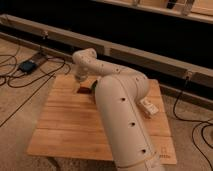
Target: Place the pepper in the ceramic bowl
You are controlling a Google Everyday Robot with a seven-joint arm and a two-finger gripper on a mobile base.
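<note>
The white arm (pixel 122 117) fills the near right of the view. Its thick segment rises from the bottom edge, a slimmer link runs up and to the left over the wooden table (pixel 70 132), and a rounded joint at the top bends the wrist straight down. The gripper (pixel 79 80) hangs from that wrist, pointing at the tabletop near the far left part of the table. Whether it is open or closed cannot be told, and it appears to hold nothing.

The pepper (pixel 82 90), a small dark red shape, lies on the wood just below the gripper and slightly nearer the camera, close to it. The ceramic bowl cannot be made out, as the arm covers the table just right of the gripper.

Well to the gripper's right, past the arm, a small white box (pixel 148 107) rests on the table. Left of the gripper, black cables (pixel 22 80) trail over the floor.
</note>
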